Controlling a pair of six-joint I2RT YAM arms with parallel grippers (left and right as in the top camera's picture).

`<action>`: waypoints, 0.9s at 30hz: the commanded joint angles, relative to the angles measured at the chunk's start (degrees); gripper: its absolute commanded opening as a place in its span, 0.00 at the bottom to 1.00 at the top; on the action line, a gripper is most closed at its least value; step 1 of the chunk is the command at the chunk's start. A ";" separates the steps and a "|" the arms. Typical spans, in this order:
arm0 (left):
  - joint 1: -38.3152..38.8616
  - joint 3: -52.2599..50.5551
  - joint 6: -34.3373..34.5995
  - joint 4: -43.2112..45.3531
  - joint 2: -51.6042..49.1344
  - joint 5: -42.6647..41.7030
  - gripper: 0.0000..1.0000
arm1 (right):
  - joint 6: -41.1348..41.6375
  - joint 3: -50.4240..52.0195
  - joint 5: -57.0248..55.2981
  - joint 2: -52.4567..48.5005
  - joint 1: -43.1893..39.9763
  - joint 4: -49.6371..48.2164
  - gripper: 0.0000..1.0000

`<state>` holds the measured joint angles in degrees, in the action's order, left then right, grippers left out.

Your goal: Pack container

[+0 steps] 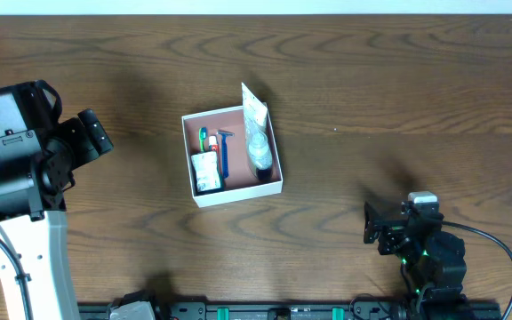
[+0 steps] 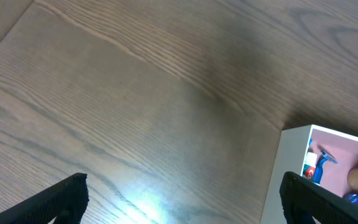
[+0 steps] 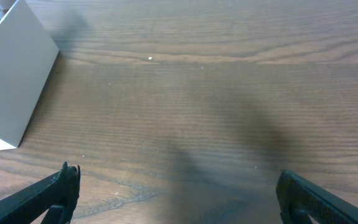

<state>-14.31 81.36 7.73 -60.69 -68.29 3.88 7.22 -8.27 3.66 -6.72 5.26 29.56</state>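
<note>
Sitting near the table's [image 1: 398,80] middle, the container [image 1: 238,192] lies between the 2 arms, toiletries [image 1: 223,156] already inside. The left gripper [image 1: 96,140] hovers to its left, roughly level with it, and looks slightly nearer; the right gripper [image 1: 373,224] hangs beyond its near-right corner. In both wrist views the fingers [image 2: 61,199] stand wide apart, holding nothing. The box's sides run slightly askew to the table edge.

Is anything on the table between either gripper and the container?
Nothing visible does. Only table lies between the left gripper and the container, and between the right gripper and it. Both grippers are open, holding nothing.
</note>
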 commanded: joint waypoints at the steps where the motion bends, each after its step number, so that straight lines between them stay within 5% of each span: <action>1: 1.66 0.22 0.50 -0.17 3.48 0.70 0.98 | 0.85 0.15 0.44 0.39 -0.70 0.04 0.99; 11: 11.28 -8.11 -5.99 -5.25 20.83 4.57 0.98 | 0.87 0.15 0.44 0.39 -0.70 0.04 0.99; 27: 11.13 -56.85 -2.67 23.02 52.96 2.93 0.98 | 0.87 0.15 0.44 0.39 -0.70 0.04 0.99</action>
<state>-3.31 27.90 3.79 -39.27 -18.90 7.27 7.22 -8.25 3.68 -6.68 5.26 29.50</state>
